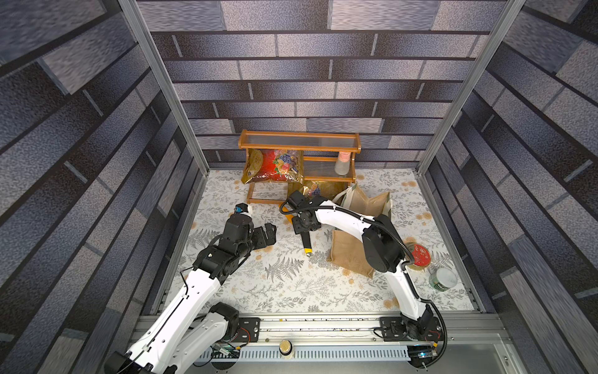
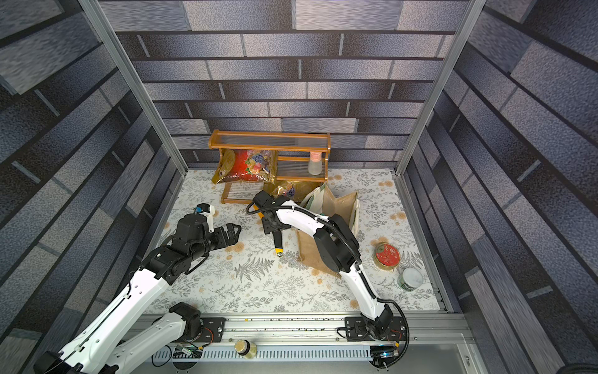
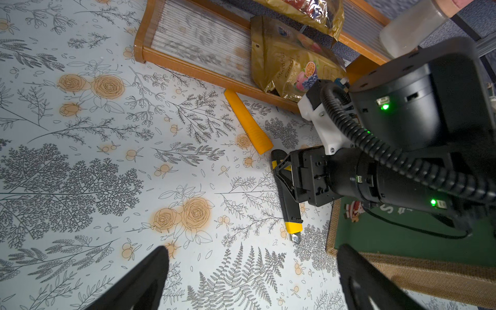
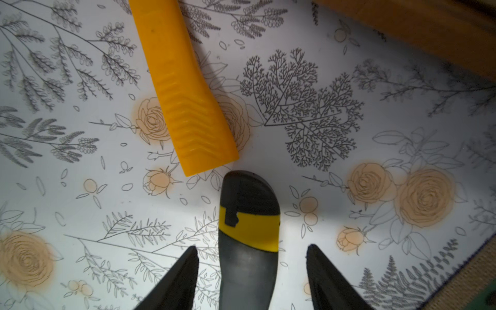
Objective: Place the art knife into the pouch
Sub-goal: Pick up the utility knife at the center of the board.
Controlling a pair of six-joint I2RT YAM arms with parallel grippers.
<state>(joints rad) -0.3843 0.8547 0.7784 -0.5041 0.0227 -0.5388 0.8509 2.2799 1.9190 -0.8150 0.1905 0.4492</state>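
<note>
Art knife (image 4: 248, 214) beneath downturned right pincer (image 4: 252, 249)

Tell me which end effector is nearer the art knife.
Right. The right end effector straddles the art knife, jaws open either side; the left end effector hangs open, apart from it.

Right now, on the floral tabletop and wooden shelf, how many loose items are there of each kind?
Art knife: 1
Orange plastic handle: 1
Burlap pouch: 1
Gold candy bags: 2
Pink-capped bottle: 1
Red-lidded tin: 1
White-lidded jar: 1
Total: 8
</note>
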